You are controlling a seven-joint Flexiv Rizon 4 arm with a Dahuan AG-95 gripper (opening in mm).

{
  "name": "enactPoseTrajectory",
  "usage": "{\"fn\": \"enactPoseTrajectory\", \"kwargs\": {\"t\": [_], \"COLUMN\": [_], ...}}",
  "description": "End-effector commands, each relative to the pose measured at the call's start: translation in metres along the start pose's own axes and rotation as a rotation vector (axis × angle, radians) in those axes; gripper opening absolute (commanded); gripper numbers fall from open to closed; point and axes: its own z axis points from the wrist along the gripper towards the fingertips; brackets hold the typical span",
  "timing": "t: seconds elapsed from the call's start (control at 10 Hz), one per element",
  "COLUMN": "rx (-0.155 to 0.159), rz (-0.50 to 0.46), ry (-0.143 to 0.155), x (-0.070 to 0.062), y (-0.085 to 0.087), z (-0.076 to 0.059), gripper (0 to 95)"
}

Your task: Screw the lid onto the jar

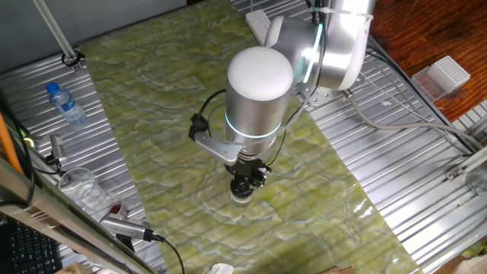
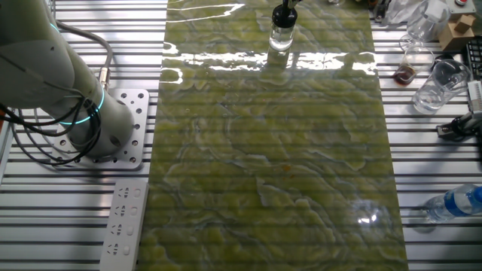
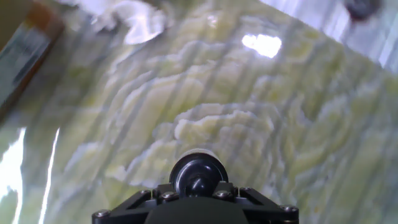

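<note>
The jar (image 1: 241,198), small with a clear whitish body, hangs upright from my gripper above the green marbled mat (image 1: 152,114); it also shows at the mat's far edge in the other fixed view (image 2: 281,38). My gripper (image 1: 243,183) hangs straight down over it. In the hand view the black lid (image 3: 198,175) with its glossy centre sits between the fingers of the gripper (image 3: 198,190), which is shut on it. The lid (image 2: 283,14) rests on top of the jar. The jar body is hidden under the lid in the hand view.
A water bottle with a blue cap (image 1: 67,104) and a clear plastic cup (image 1: 80,186) lie on the metal slats left of the mat. A power strip (image 2: 124,222) lies near the arm's base (image 2: 113,128). A white box (image 1: 449,74) sits at the right.
</note>
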Motion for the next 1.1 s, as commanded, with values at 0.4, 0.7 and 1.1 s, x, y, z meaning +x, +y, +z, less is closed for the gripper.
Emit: {"fn": "enactPoseTrajectory", "kwargs": {"t": [0.4, 0.7, 1.1], "rx": [0.005, 0.007, 0.011], "rz": [-0.656, -0.951, -1.245], "ry": [0.000, 0.001, 0.008], "x": [0.0002, 0.0001, 0.0001], "y": [0.0001, 0.0000, 0.0000], "z": [-0.0002, -0.0002, -0.0002], "gripper": [57.0, 38.0, 38.0]}}
